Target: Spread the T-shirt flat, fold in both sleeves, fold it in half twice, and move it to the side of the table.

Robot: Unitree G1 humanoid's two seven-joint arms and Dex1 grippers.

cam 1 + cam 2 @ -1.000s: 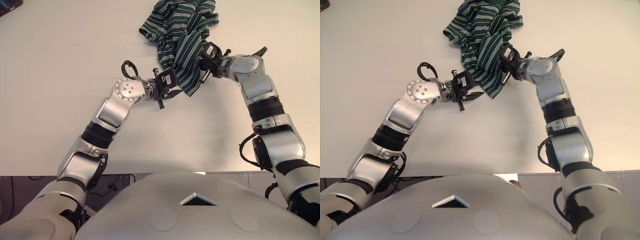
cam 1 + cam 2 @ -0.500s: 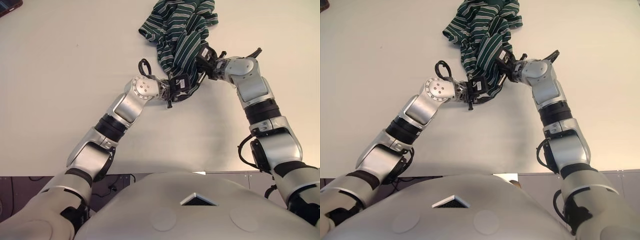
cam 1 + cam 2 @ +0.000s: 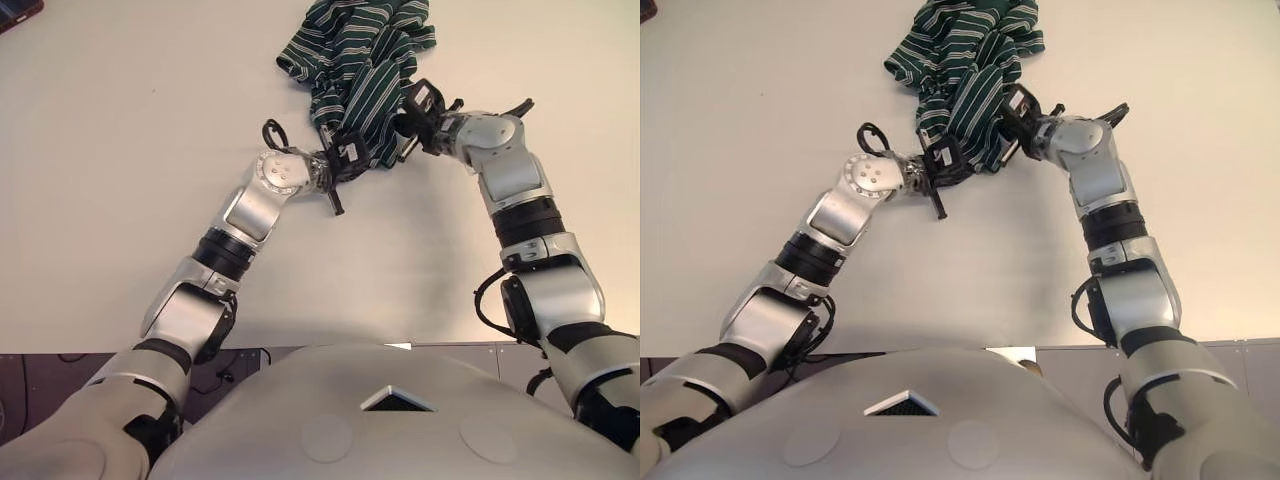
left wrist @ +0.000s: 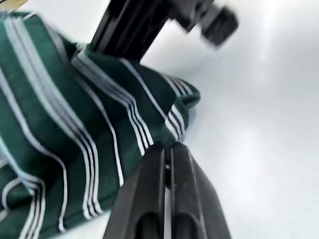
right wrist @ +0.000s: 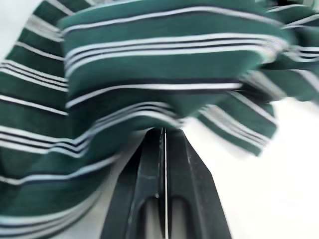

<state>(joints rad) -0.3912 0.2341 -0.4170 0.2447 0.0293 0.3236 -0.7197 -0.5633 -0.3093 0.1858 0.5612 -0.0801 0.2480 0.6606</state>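
1. The left tool (image 4: 168, 146) is pressing its two dark fingers (image 4: 149, 189) together, clenching a striped hem corner of the T-shirt (image 3: 360, 50) at their tips.
2. The right tool (image 5: 164, 130) is likewise clamping its fingers (image 5: 144, 169) flat against each other, with a fold of the green cloth pinched at the tips and draping over them.
3. In the head views, the two tools are sitting near each other at the near end of the garment. The left one is gripping the lower left edge and the right one is gripping the lower right edge.
4. In the left wrist view, the right tool is showing as a dark, blurred shape just beyond the cloth.
5. The T-shirt is lying bunched and crumpled, dark green with thin white stripes. It is trailing from the far middle of the desk (image 3: 120, 150) down toward the two tools, with a sleeve or hem poking out on the left side of the heap.
6. The left arm is reaching in from the lower left and the right arm is bending in from the right, both stretching over the pale desk.
7. A dark object (image 3: 18, 12) is lying at the far left corner of the desk, well apart from the garment.
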